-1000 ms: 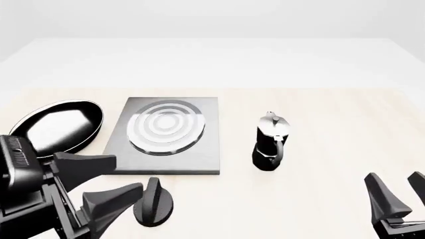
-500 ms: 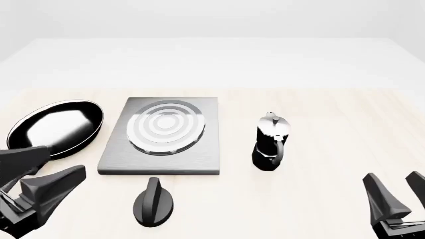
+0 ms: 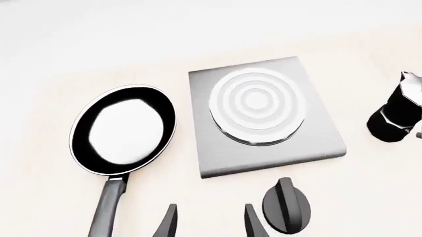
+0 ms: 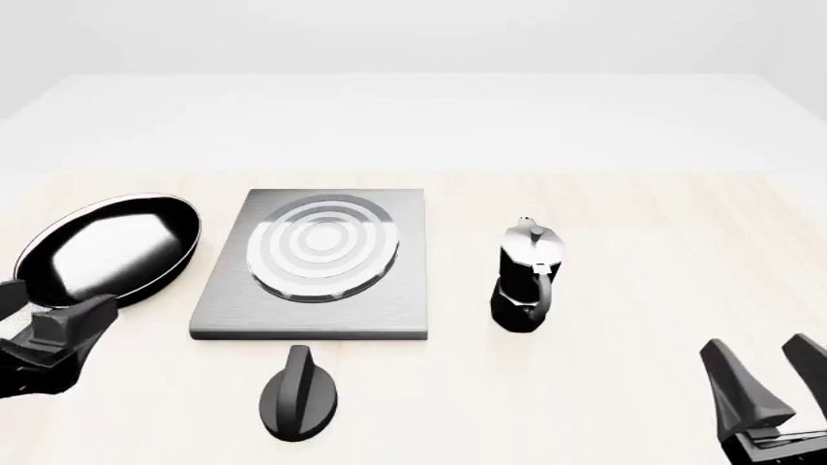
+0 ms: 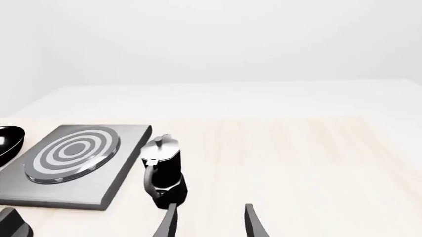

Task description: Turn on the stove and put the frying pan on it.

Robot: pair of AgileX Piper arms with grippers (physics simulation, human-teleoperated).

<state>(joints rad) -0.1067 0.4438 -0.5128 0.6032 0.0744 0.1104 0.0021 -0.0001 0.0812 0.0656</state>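
My left gripper (image 3: 207, 222), open and empty above the round black frying pan's (image 3: 123, 130) long grey handle (image 3: 107, 210), risks a glancing, slipping grasp.

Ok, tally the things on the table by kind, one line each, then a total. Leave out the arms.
Frying pan: 1
Stove slab: 1
Stove knob: 1
Moka pot: 1
Total: 4

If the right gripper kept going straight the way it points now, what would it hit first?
Probably nothing soon: the open right gripper points past the moka pot, which stands just to its left, over bare table. Depth is unclear, so a close brush is possible.
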